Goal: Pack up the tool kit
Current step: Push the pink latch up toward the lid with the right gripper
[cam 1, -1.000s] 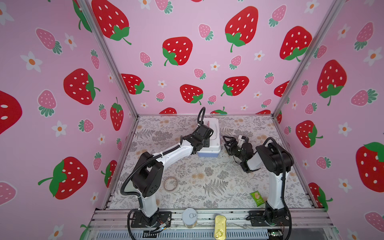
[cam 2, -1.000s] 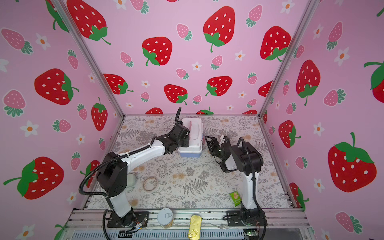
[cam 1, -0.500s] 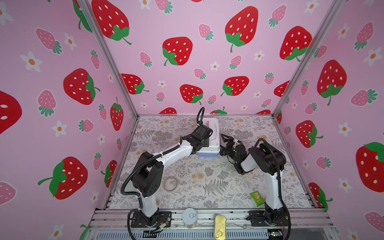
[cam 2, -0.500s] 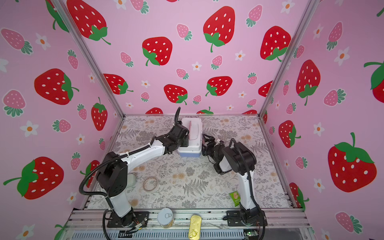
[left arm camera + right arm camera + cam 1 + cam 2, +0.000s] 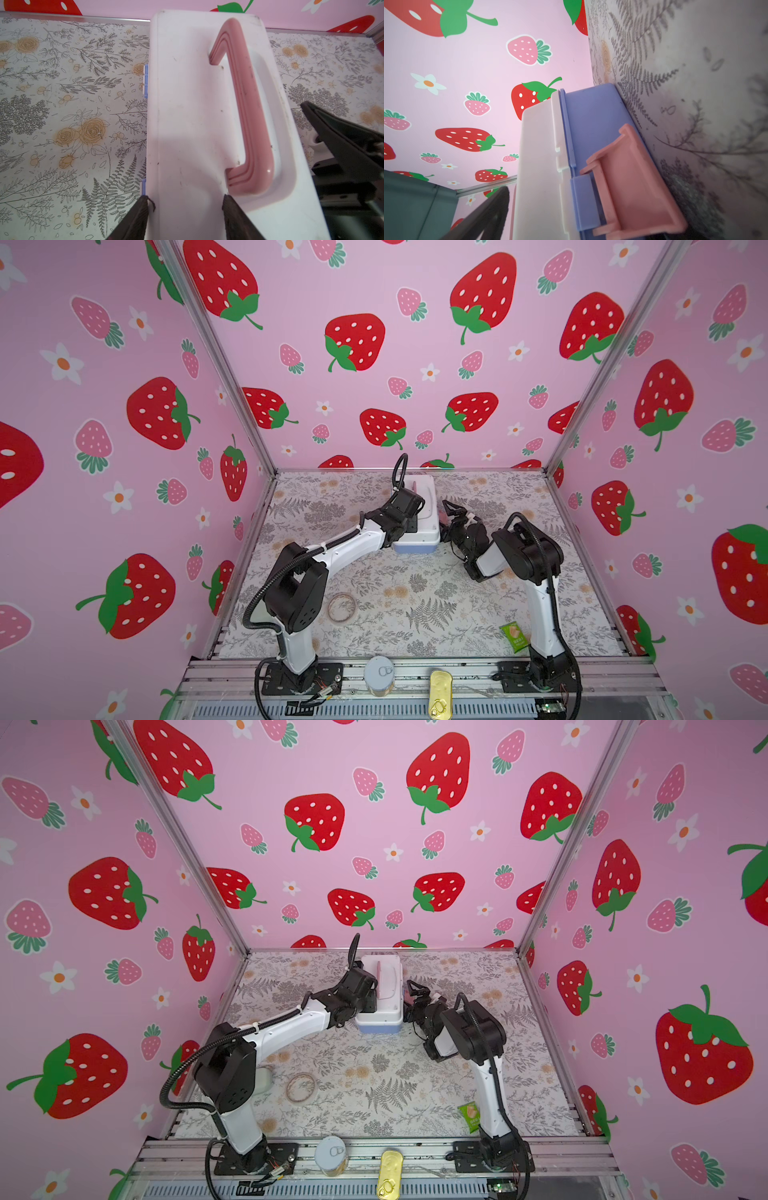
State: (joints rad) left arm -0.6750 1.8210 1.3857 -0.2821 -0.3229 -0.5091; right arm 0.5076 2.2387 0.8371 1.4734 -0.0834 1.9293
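The tool kit (image 5: 428, 495) (image 5: 390, 986) stands far back at the middle of the mat, its white lid (image 5: 187, 104) down on the light blue base (image 5: 591, 116). The pink handle (image 5: 249, 104) stands up from its recess. My left gripper (image 5: 186, 202) (image 5: 409, 510) (image 5: 368, 990) clamps the lid's strip between the outer edge and the handle recess. My right gripper (image 5: 455, 512) (image 5: 417, 992) (image 5: 577, 214) is open at the case's right side. One finger (image 5: 500, 199) shows above the lid. The pink latch (image 5: 629, 178) hangs swung out, away from the lid. No loose tools show.
A tape ring (image 5: 342, 608) (image 5: 301, 1088) lies near the left arm's base, with a pale rounded thing (image 5: 264, 1081) behind that arm. A green packet (image 5: 515, 637) sits by the right arm's base. A round tin (image 5: 379, 674) and a gold can (image 5: 440, 695) rest on the front rail.
My right gripper has moved left, from a gap away to right against the case's latch side. The left gripper and the case have not moved.
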